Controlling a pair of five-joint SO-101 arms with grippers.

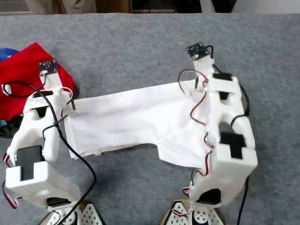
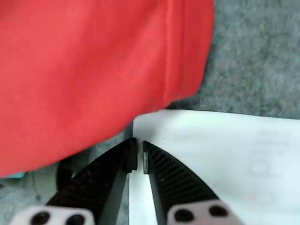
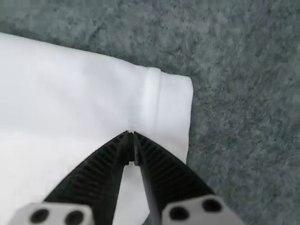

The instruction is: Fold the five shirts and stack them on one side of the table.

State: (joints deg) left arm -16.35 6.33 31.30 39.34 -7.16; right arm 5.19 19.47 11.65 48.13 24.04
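A white shirt (image 1: 131,117) lies spread across the middle of the grey table. My left gripper (image 1: 70,108) is at its left far corner, right beside a folded red shirt (image 1: 23,70). In the left wrist view the left gripper (image 2: 139,157) is shut on the edge of the white shirt (image 2: 225,154), with the red shirt (image 2: 93,70) just beyond. My right gripper (image 1: 199,86) is at the shirt's right far corner. In the right wrist view the right gripper (image 3: 131,143) is shut on the white shirt (image 3: 70,93) next to the sleeve hem (image 3: 152,98).
A blue cloth (image 1: 5,54) peeks out behind the red shirt at the left edge. The grey table surface (image 1: 140,42) is bare along the far side and at the right (image 1: 276,70). Both arm bases stand at the near edge.
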